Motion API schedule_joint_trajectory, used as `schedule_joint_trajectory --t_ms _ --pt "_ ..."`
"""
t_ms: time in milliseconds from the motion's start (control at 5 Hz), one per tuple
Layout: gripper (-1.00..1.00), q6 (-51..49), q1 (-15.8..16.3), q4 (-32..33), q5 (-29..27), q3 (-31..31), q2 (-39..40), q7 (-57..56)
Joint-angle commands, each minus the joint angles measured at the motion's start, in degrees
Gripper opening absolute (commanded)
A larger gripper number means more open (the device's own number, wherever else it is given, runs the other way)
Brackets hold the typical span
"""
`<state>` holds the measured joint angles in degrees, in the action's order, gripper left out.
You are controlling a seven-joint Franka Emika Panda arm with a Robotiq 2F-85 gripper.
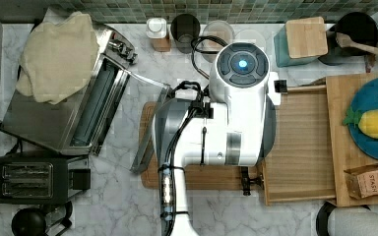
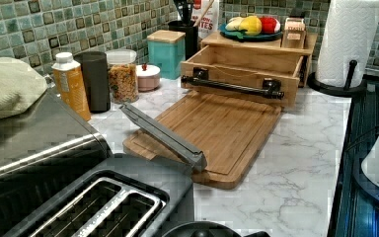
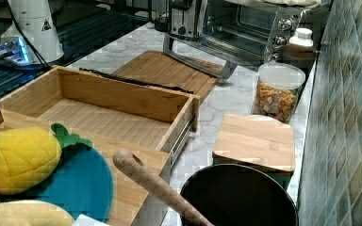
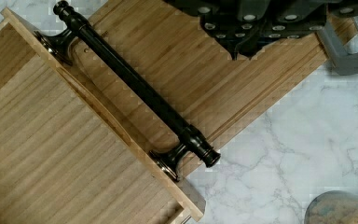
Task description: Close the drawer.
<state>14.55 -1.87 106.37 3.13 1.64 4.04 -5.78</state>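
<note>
Marble bench ahead: the drawer (image 2: pixel 249 63) stands pulled fully out over the cutting board (image 2: pixel 217 128). I'm holding still; jaws' state I cannot tell. Next I push its black handle (image 4: pixel 135 91) inward.

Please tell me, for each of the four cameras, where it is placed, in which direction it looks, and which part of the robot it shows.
Top view: overhead, looking straight down; the arm covers the cutting board beside the open drawer.
Left view: low by the toaster, facing the drawer's handle; robot base at the left view's right edge.
Right view: on the stand, looking over the drawer toward the toaster oven; base behind.
Wrist view: looking down on the handle; claw at the edge.
All four share the drawer.
</note>
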Motion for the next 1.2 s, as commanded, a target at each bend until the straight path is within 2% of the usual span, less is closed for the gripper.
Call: schedule_joint_trajectory --t_ms 200,400,600,800,1000,1200 --pt "-1.00 0.0 0.0 0.5 0.5 0.0 0.0 0.0" --pt "-1.00 0.4 -0.7 3.4 -2.1 0.3 -2.5 -4.7" --pt "-1.00 -0.1 -0.4 4.1 -2.7 -0.1 -1.9 -13.9" --pt "-1.00 6.6 0.0 10.0 -2.9 -0.7 -4.7 -27.4" --pt "-1.00 16.0 1.2 18.3 -0.5 -1.0 -8.2 -27.8" --pt "-1.00 13.8 0.2 18.5 -3.5 -0.8 -5.7 -31.7"
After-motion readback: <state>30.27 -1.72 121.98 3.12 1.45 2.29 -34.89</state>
